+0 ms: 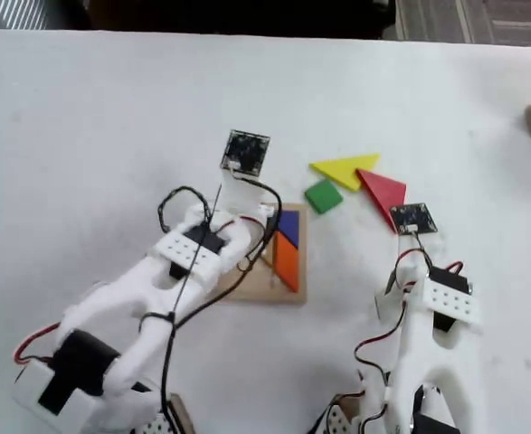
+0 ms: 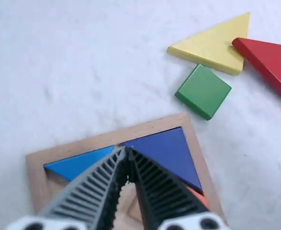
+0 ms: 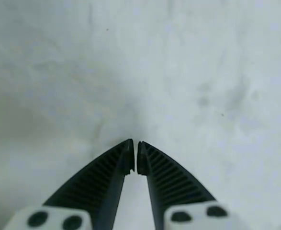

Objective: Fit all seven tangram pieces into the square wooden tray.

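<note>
Tray-filling step, partly done. On the bench (image 1: pixel 84 108), the tray (image 2: pixel 106 137) holds three pieces. A red triangle (image 2: pixel 274 62), yellow triangle (image 2: pixel 217 43) and green square (image 2: pixel 203 91) lie outside the tray. The left end effector (image 2: pixel 127 152) is held above the tray and the right end effector (image 3: pixel 134 146) apart from it, both pressed together and empty. A loose piece should probably be fetched next.

White table (image 1: pixel 84 108): tray (image 1: pixel 274 291), loose pieces (image 1: pixel 323 195)

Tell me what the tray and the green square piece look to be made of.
Tray: bare pale wood, matte, judging by its tan rim. Green square: likely painted wood, a thick block with crisp edges and an even, slightly satiny green coat; plastic cannot be ruled out.
</note>
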{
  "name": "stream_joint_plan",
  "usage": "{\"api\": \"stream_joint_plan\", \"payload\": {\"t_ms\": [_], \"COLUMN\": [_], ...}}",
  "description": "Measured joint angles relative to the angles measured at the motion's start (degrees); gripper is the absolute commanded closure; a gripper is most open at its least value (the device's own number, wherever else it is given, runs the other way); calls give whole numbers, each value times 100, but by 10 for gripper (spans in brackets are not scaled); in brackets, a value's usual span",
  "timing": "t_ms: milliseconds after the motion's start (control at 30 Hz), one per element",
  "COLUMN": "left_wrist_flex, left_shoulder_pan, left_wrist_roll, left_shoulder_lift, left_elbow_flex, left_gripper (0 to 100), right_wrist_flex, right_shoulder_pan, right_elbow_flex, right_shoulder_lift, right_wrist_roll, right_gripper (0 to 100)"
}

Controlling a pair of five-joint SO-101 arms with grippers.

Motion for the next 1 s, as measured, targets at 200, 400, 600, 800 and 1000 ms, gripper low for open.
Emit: {"api": "stream_joint_plan", "payload": {"t_ms": [200, 400, 600, 800, 1000], "left_wrist_flex": [-97, 255, 782, 879, 879], "left_shoulder_pan": [26, 26, 26, 325, 325], "left_wrist_roll": [53, 53, 53, 62, 62], "left_shoulder_lift": [1116, 1257, 1257, 1257, 1257], "left_elbow_flex": [-501, -747, -888, -905, -905], "left_gripper": [978, 978, 978, 978, 978], "right_wrist_flex": [0, 0, 0, 0, 0], "right_shoulder_pan": [0, 0, 0, 0, 0], "right_elbow_flex": [0, 0, 0, 0, 0], "right_shoulder_lift": [0, 0, 0, 0, 0], "right_wrist_roll": [0, 97, 211, 220, 229], "right_gripper": [981, 981, 981, 981, 981]}}
